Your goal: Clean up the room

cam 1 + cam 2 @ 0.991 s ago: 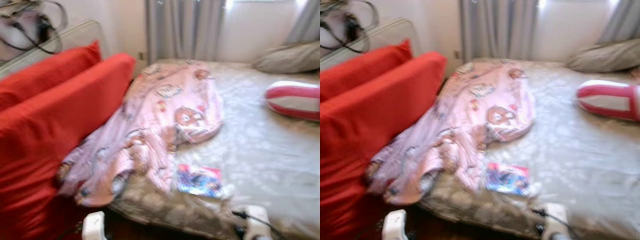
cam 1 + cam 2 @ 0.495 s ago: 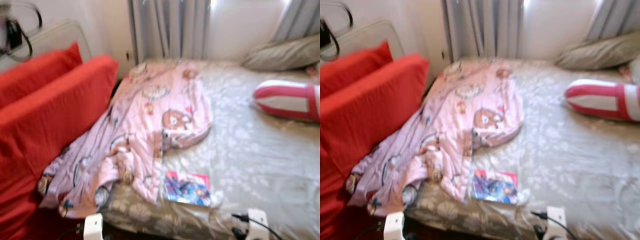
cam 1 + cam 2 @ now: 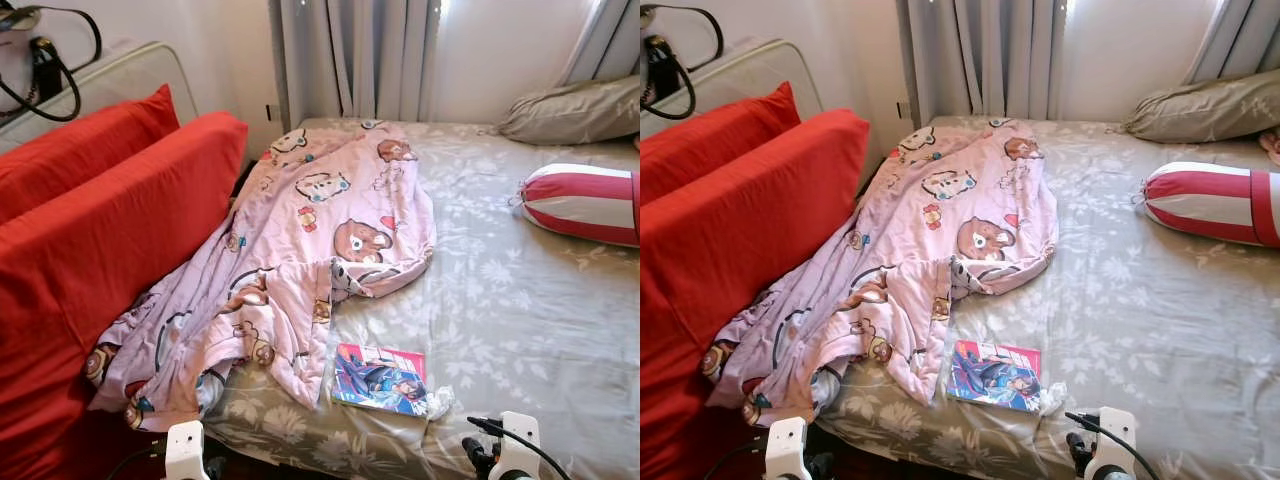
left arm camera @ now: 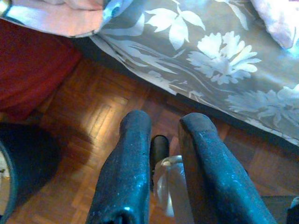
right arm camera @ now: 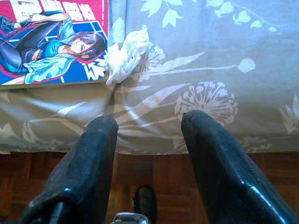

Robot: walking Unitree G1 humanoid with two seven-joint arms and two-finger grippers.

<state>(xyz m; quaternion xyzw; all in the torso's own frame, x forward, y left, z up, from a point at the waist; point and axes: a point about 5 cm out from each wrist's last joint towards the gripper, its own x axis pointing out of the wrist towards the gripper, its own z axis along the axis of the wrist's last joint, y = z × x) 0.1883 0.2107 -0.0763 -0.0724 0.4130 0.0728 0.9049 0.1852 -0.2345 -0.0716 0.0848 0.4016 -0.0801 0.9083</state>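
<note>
Where bed point(image 3: 520, 330) edge meets floor point(image 4: 93, 121), both hands point(image 4: 161, 140) point(image 5: 149, 144) apart, empty.

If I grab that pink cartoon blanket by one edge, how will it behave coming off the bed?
The pink blanket lies crumpled in soft folds, so it will likely go limp and trail rather than lift whole. One end hangs off the bed beside the red cushion and may drag on the floor. Its edge lies close to the comic book, so it might drag that along.

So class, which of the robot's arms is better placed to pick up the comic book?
Right: the right gripper hangs open at the bed's edge just beside the comic book; the left gripper is over the floor.
</note>
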